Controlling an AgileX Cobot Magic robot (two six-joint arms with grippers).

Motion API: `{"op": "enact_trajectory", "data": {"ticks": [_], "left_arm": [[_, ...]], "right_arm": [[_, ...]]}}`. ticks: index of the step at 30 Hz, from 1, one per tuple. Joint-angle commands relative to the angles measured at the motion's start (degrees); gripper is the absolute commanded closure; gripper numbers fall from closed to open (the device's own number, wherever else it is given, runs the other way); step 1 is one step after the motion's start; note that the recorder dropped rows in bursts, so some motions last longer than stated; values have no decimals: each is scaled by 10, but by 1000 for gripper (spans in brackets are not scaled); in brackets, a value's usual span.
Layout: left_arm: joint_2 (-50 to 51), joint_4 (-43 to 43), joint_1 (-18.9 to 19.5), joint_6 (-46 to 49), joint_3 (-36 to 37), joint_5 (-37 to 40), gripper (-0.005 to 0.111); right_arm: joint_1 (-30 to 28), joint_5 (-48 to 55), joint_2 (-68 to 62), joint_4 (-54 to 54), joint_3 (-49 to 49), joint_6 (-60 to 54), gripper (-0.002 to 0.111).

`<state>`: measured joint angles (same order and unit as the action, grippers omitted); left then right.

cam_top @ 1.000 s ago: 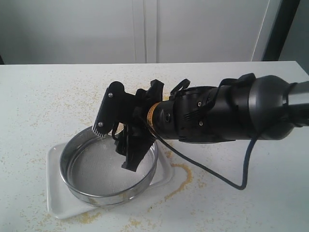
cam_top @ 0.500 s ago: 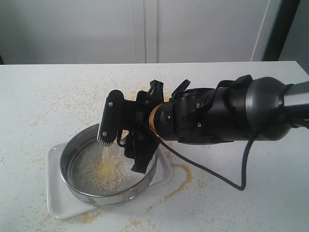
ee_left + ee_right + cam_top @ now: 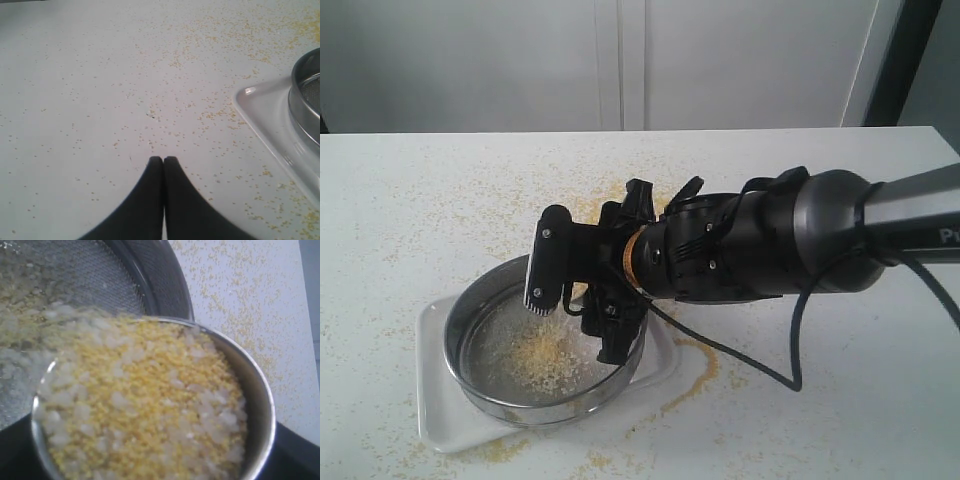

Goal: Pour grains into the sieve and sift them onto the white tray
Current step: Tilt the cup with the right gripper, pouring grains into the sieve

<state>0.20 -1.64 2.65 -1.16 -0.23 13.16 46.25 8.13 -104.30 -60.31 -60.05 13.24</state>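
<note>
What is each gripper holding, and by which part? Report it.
Right gripper: the steel cup of grains, clamped across its sides. Left gripper: shut, holding nothing.

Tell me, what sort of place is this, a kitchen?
Probably a robot test bench, not a kitchen: a plain white table littered with spilled grains, a black robot arm tipping a steel cup over a sieve on a white tray.

My black right arm stretches in from the right with its wrist rolled over, my right gripper clamped around a tipped small shiny steel cup, while my left gripper hangs low, fingers pressed together.
</note>
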Motion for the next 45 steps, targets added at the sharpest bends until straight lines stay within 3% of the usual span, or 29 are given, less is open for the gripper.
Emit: {"op": "enact_trajectory", "data": {"ticks": [1, 45], "left_arm": [[-2, -4, 1, -1, 2, 2, 106], [-2, -4, 1, -1, 2, 2, 106]], "right_arm": [[0, -1, -6, 1, -21, -6, 108], [0, 55, -11, -71, -46, -42, 108]]}}
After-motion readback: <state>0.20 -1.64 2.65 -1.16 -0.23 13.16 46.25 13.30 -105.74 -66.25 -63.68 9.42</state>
